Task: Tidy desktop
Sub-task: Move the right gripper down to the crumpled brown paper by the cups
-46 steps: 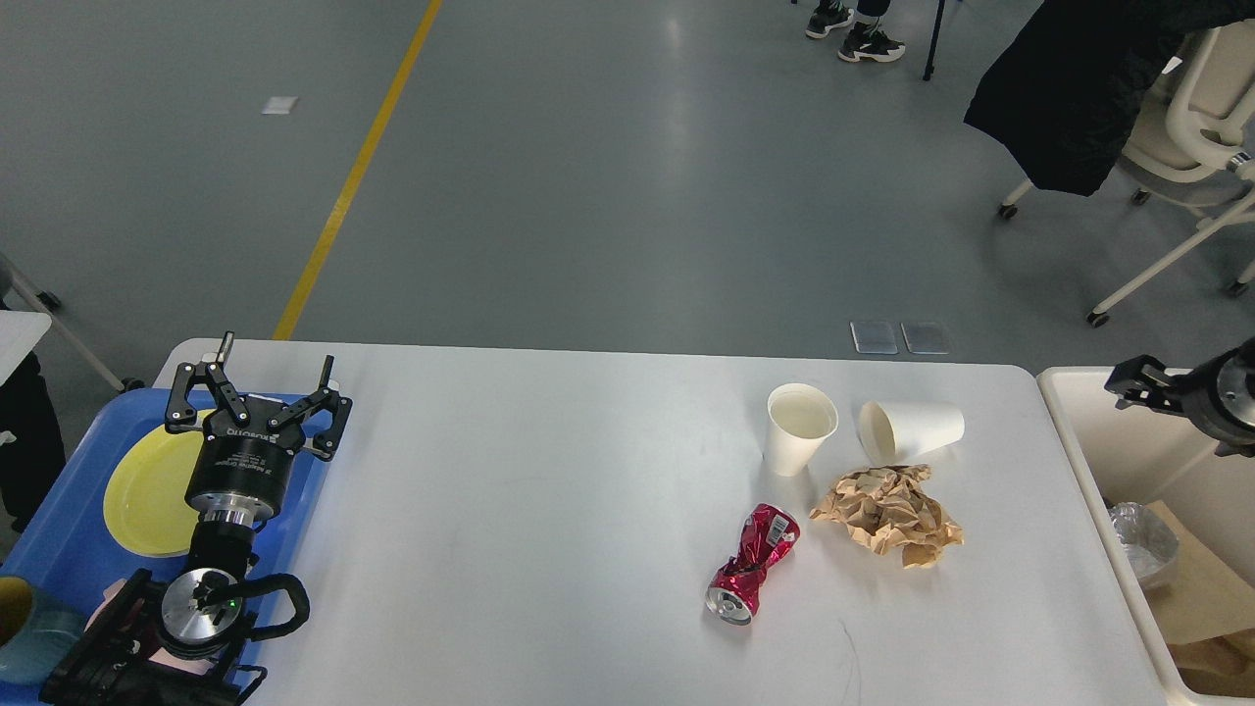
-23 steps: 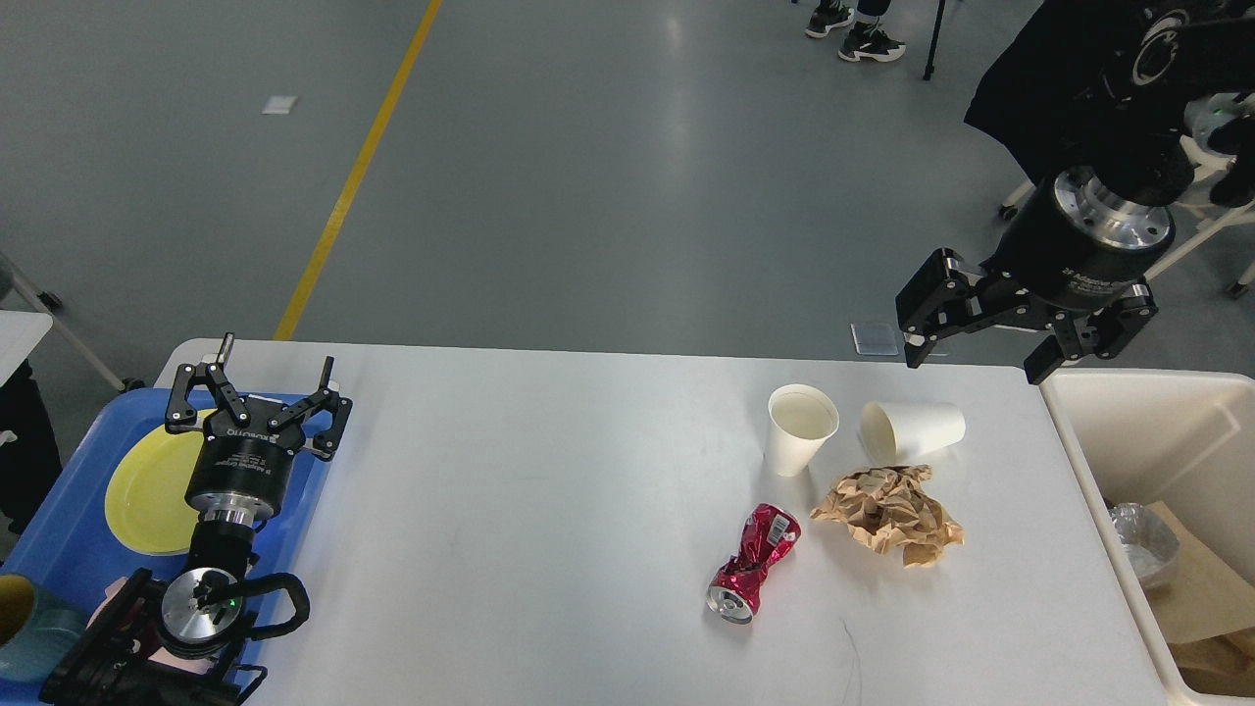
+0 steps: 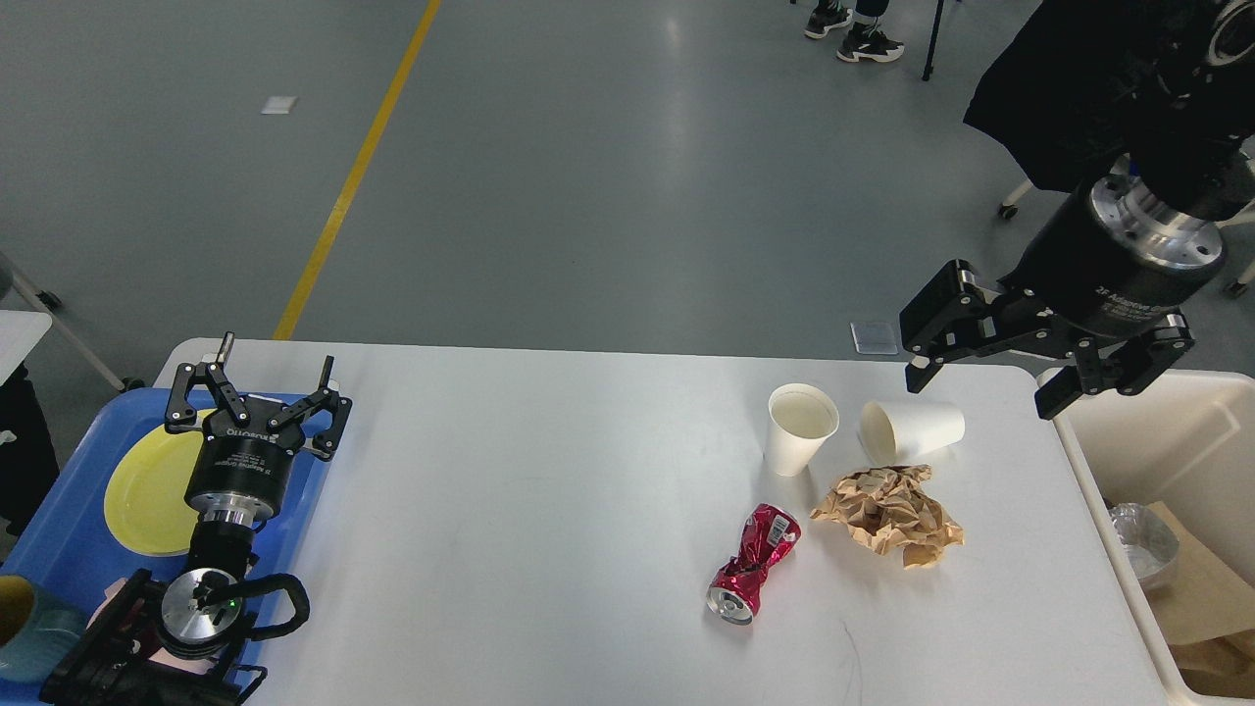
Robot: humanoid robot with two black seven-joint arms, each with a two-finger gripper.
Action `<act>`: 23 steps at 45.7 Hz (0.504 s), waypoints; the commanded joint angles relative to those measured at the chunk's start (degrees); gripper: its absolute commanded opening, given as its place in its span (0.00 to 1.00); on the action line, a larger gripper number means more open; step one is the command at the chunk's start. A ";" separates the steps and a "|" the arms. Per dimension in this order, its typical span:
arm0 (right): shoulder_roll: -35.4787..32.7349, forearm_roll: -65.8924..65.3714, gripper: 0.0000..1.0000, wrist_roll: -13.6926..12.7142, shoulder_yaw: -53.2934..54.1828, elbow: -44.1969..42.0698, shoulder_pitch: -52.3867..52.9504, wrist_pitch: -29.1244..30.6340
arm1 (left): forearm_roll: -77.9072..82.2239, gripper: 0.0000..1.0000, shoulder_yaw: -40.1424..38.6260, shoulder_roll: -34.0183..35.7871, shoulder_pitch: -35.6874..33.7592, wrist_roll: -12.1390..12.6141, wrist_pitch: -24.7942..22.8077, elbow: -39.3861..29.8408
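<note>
Below both of my grippers, the desktop (image 3: 549,510) is spreading across the middle of the head view, white and rounded at its corners. My right gripper (image 3: 983,382) is hanging over its far right corner, above and just to the right of the tipped paper cup (image 3: 914,428); its fingers are standing wide apart and are holding nothing and touching nothing. My left gripper (image 3: 257,397) is sitting over the left edge of the desktop, above the blue tray (image 3: 59,529), with its fingers likewise spread wide and empty.

On the right half of the desktop four things are lying close together. An upright paper cup (image 3: 800,428) is standing just beside the tipped one, whose mouth is facing left. A crumpled brown paper (image 3: 887,514) is lying just in front of the tipped cup, and I cannot tell whether they touch. A crushed red can (image 3: 753,576) is resting near the paper, to its left and closer to me.

A yellow plate (image 3: 147,495) is lying in the tray. A cream bin (image 3: 1157,461) is standing against the desktop's right edge, holding brown cardboard and a clear plastic cup.
</note>
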 commanded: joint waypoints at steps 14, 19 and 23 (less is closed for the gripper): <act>-1.10 5.00 1.00 0.01 1.37 -10.18 -23.67 -14.21 | 0.04 0.96 0.00 0.00 0.00 0.00 0.00 0.00; -0.57 13.26 1.00 0.01 1.98 -15.80 -32.55 -15.88 | 0.04 0.96 0.00 0.00 0.00 0.00 0.00 0.00; -0.48 19.50 1.00 -0.08 4.70 -20.11 -38.35 -16.85 | -0.05 0.96 0.00 0.00 0.00 0.00 0.00 0.00</act>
